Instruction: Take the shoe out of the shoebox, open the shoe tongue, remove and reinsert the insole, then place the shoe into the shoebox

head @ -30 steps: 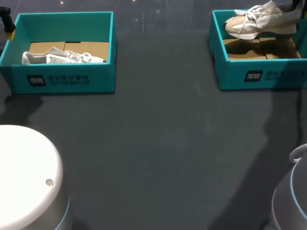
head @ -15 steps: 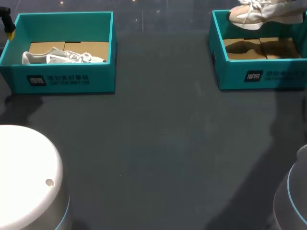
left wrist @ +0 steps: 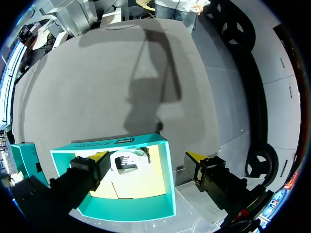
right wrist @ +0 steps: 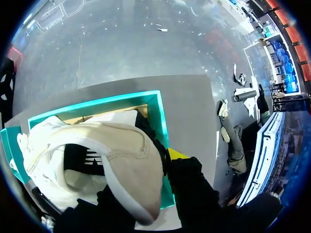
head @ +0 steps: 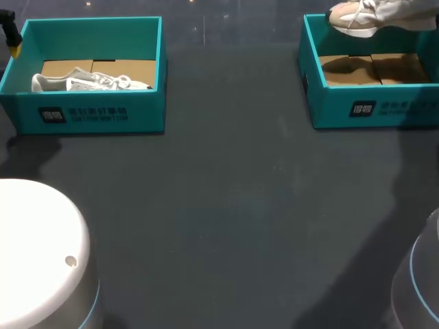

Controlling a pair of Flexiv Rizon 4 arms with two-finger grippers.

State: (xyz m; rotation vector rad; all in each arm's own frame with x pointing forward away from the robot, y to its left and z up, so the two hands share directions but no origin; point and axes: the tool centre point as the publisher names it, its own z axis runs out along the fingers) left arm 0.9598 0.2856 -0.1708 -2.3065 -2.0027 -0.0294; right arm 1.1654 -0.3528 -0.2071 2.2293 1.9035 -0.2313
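Shoe (head: 365, 15) hangs aloft over far edge of right shoebox (head: 329, 110), my right gripper (right wrist: 155, 167) clamped on heel collar. Judge it light: soft upper, stiffer sole, loose laces may snag. Heel rim looks firmest hold. My left gripper (left wrist: 150, 162) spread apart, empty, above left shoebox (left wrist: 167, 194).

Aloft — beige shoe (head: 374, 15), white laces, sole down, above right teal shoebox (head: 370, 110).

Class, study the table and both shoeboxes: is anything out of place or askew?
One thing: the beige shoe hangs in the right gripper above the far rim of the right shoebox, not inside it. The white shoe lies in the left shoebox; nothing else stands out.
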